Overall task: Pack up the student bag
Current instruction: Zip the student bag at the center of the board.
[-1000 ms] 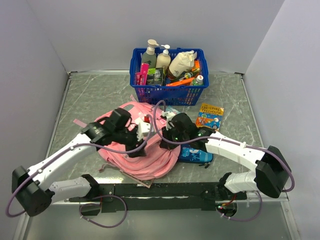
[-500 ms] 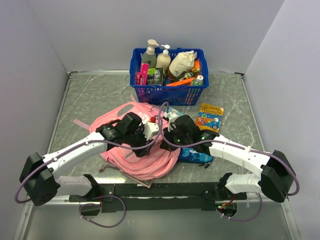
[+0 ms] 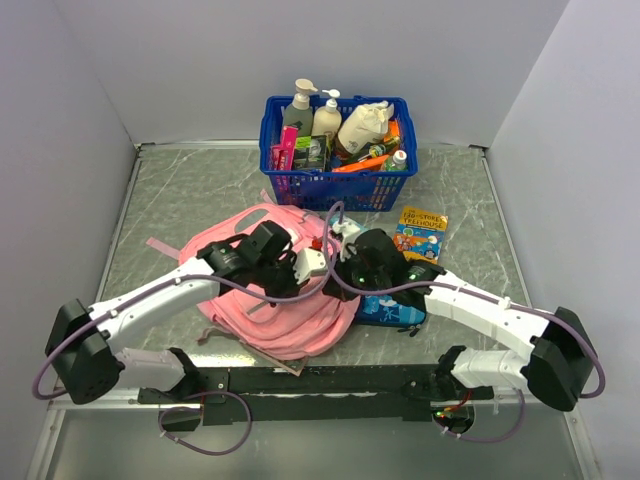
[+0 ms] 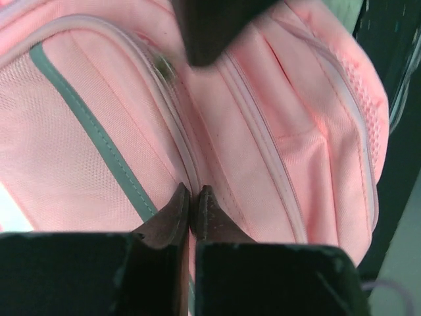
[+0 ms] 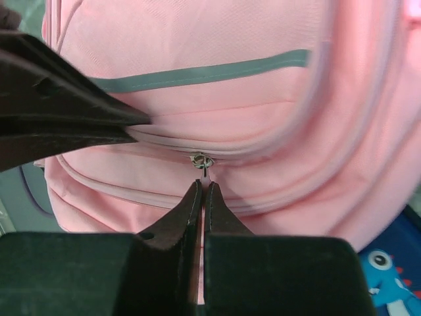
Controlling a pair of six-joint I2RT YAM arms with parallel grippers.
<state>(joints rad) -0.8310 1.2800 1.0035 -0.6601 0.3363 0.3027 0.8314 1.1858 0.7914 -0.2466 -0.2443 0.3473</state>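
Seen from above, the student bag (image 3: pixel 268 322), a large soft pink fabric backpack, lies flat in the lower centre of the frame on a grey marbled table (image 3: pixel 180 200), with both robot arms bent over it. Up close its fabric is pale pink with curved, lighter pink zip tracks, a thin grey-green stripe (image 4: pixel 85 125) across one panel and a mesh section. A pink strap trails off its left side. Bare table lies to the left of the bag and along the right side. Beyond it, at the upper centre against the far wall, stands a blue plastic basket (image 3: pixel 335 188) packed with bottles and packets. A colourful children's book (image 3: pixel 420 232) lies flat to the right of the bag, and a blue pencil case with a cartoon print (image 3: pixel 392 312) rests against the bag's right edge, under the right arm. A black rail (image 3: pixel 330 380) runs along the near table edge just below the bag. The left gripper (image 4: pixel 191 196) has its dark jaws pressed together, tips down on a zip seam of the bag; whether any fabric is pinched cannot be told. The right gripper (image 5: pixel 202 187) is likewise closed tight, its tips nipping the lower end of a small metal zip pull (image 5: pixel 200 162) on a front pocket.
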